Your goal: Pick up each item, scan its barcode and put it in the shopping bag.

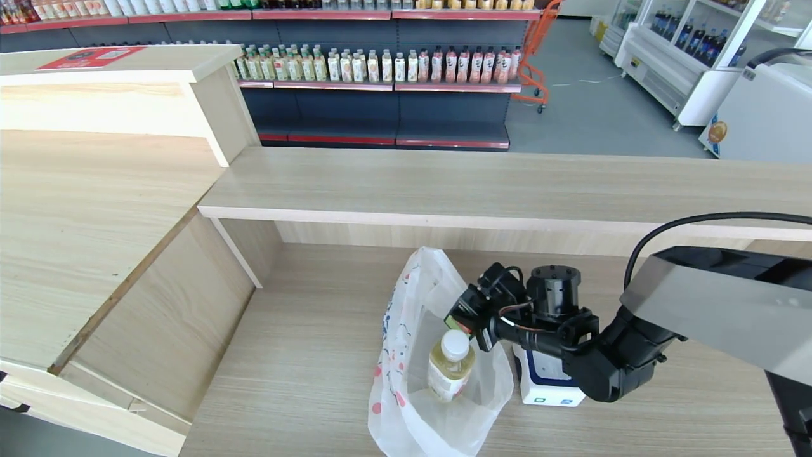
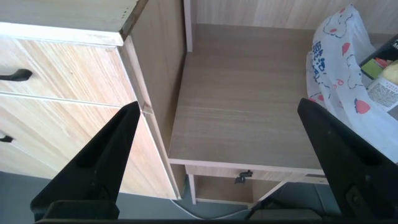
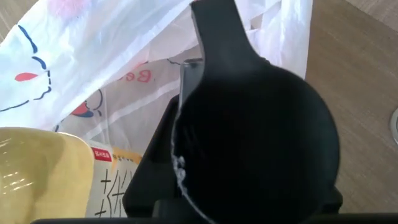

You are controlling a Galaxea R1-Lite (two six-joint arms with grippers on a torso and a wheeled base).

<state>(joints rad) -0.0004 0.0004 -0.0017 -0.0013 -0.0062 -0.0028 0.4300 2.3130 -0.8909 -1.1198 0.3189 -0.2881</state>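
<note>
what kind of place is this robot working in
Most likely a small shop's checkout: shelves of bottled drinks behind the wooden counter, drink fridges off to one side, and a shopping bag being filled.

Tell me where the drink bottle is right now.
In the head view, the drink bottle sits inside the open shopping bag on the lower counter, right of centre, close under the right gripper and beside the white device.
</note>
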